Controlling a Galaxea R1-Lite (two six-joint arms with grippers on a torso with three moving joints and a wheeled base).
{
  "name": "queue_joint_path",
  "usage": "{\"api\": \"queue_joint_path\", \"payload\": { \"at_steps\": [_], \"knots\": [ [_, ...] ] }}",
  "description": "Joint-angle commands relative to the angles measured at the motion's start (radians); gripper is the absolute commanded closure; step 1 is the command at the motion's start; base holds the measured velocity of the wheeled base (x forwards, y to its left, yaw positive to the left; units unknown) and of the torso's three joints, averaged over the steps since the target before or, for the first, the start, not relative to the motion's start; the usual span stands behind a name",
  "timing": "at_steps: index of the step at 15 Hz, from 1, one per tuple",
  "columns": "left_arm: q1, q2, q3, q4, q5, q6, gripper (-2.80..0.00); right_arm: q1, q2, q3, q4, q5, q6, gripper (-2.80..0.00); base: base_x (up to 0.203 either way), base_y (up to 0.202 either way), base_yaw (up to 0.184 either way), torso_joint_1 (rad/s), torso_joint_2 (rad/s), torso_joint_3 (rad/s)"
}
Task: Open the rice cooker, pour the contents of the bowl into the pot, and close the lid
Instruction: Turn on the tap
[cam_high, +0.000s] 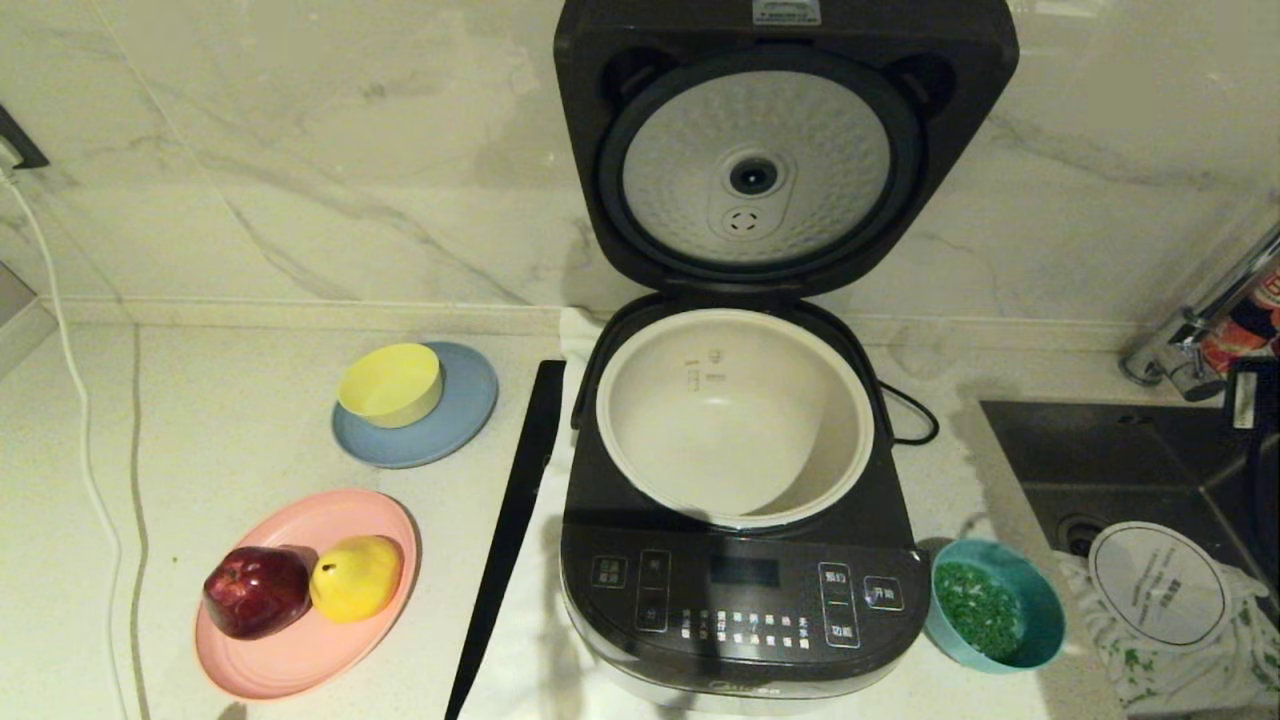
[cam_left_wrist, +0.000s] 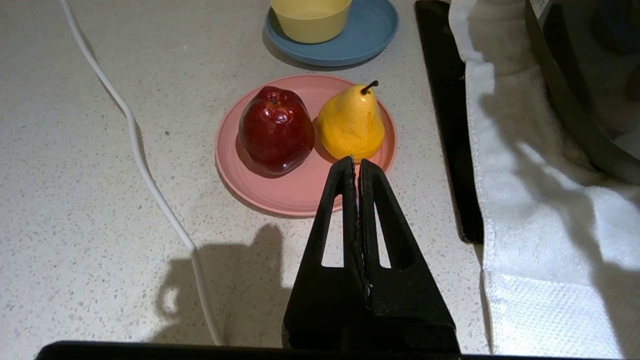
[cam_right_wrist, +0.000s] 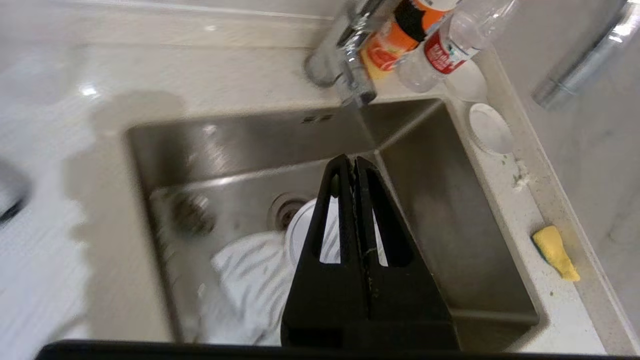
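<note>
The head view looks down at the open rice cooker (cam_high: 735, 470). The left wrist view sits low over the pink plate (cam_left_wrist: 300, 192), shared with it. The right wrist view faces the sink (cam_right_wrist: 425, 240)

Right tool (cam_right_wrist: 356, 162): fingers pressed together, positioned above the steel sink (cam_right_wrist: 240, 145). A white cloth (cam_right_wrist: 250, 285) lies in the basin. Faucet (cam_right_wrist: 350, 55) and bottles (cam_right_wrist: 440, 45) stand at the sink's edge; yellow sponge (cam_right_wrist: 556, 252) rests on the surface (cam_right_wrist: 570, 310).

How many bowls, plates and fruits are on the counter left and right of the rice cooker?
Bowls: 2, yellow bowl and teal bowl
Plates: 2, blue plate and pink plate
Fruits: 2, apple and pear
Total: 6
</note>
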Motion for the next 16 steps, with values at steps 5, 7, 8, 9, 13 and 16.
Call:
{"api": "queue_joint_path", "payload": {
  "at_steps": [5, 7, 8, 9, 13, 16],
  "knots": [
    [0.001, -0.003, 0.009, -0.001, 0.000, 0.000, 0.00, -0.046, 0.388, -0.207, -0.193, -0.074, -0.006, 0.00, 0.000, 0.000, 0.000, 0.000, 0.00, 0.000],
    [0.000, -0.003, 0.009, 0.000, 0.000, 0.000, 0.00, -0.047, 0.455, -0.268, -0.228, -0.080, -0.009, 0.00, 0.000, 0.000, 0.000, 0.000, 0.00, 0.000],
    [0.000, -0.003, 0.009, -0.001, 0.000, 0.000, 0.00, -0.051, 0.491, -0.298, -0.240, -0.081, -0.014, 0.00, 0.000, 0.000, 0.000, 0.000, 0.00, 0.000],
    [0.000, -0.003, 0.009, -0.001, 0.000, 0.000, 0.00, -0.060, 0.519, -0.325, -0.244, -0.081, -0.020, 0.00, 0.000, 0.000, 0.000, 0.000, 0.00, 0.000],
    [0.001, -0.003, 0.009, -0.001, 0.000, 0.000, 0.00, -0.089, 0.596, -0.444, -0.247, -0.080, -0.030, 0.00, 0.000, 0.000, 0.000, 0.000, 0.00, 0.000],
    [0.000, -0.003, 0.009, -0.001, 0.000, 0.000, 0.00, -0.102, 0.649, -0.505, -0.284, -0.080, -0.080, 0.00, 0.000, 0.000, 0.000, 0.000, 0.00, 0.000]
  ]
}}
